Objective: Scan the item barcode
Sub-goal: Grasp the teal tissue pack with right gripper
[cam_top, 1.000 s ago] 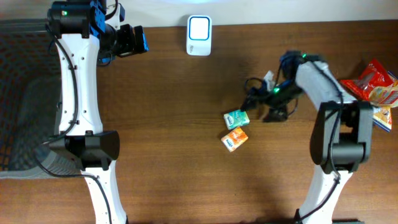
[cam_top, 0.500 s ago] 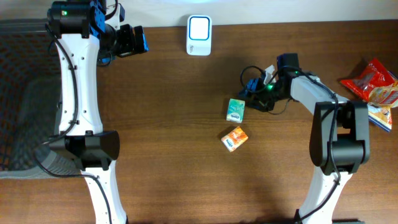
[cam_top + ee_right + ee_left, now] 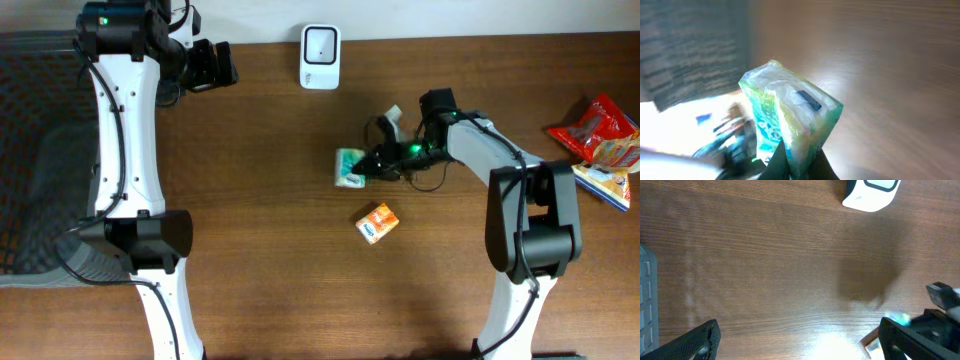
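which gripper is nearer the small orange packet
Right. The right gripper, shut on the green plastic-wrapped packet, hangs just beyond the small orange packet; the left gripper is far off, back left.

Table (image 3: 260, 200): dark brown wood grain, boards running left to right, matte with a soft sheen. Far edge meets a pale, bright strip (image 3: 450, 18); wall or lit surface, cannot tell which. Beyond the left edge, a dark mesh surface (image 3: 35, 150), lower part greyer. Left wrist view: same wood grain (image 3: 750, 255), a white glare patch (image 3: 840, 342) near the bottom, a soft dark shadow (image 3: 867, 282) just above it. Light comes from overhead. Right wrist view too blurred for room detail.
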Motion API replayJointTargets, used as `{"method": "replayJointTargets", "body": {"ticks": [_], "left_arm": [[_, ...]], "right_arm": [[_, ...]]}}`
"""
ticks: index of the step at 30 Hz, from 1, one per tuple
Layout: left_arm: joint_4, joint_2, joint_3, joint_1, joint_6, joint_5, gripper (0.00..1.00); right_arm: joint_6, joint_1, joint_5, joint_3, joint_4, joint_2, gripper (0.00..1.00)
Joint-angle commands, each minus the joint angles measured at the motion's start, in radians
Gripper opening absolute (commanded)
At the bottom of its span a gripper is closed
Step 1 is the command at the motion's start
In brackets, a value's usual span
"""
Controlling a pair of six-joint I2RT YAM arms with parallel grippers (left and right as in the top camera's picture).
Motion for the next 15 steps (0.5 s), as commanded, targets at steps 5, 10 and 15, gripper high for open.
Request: {"method": "replayJointTargets", "body": {"ticks": [5,10,15], "left_arm": [[0.002,-0.007,0.003,0.003,-0.005,0.000,0.99],[0.002,-0.007,0.003,0.003,-0.005,0.000,0.99],[0.002,-0.007,0.003,0.003,-0.005,0.000,0.99]], "right_arm": [[-0.169,0.067,-0.376,0.021,0.038,0.005,0.04],[0.362,0.055,0.726,0.053,-0.075,0.005,0.23],[0.129,0.048,1.016,0.447,-0.519,0.005,0.84]]}}
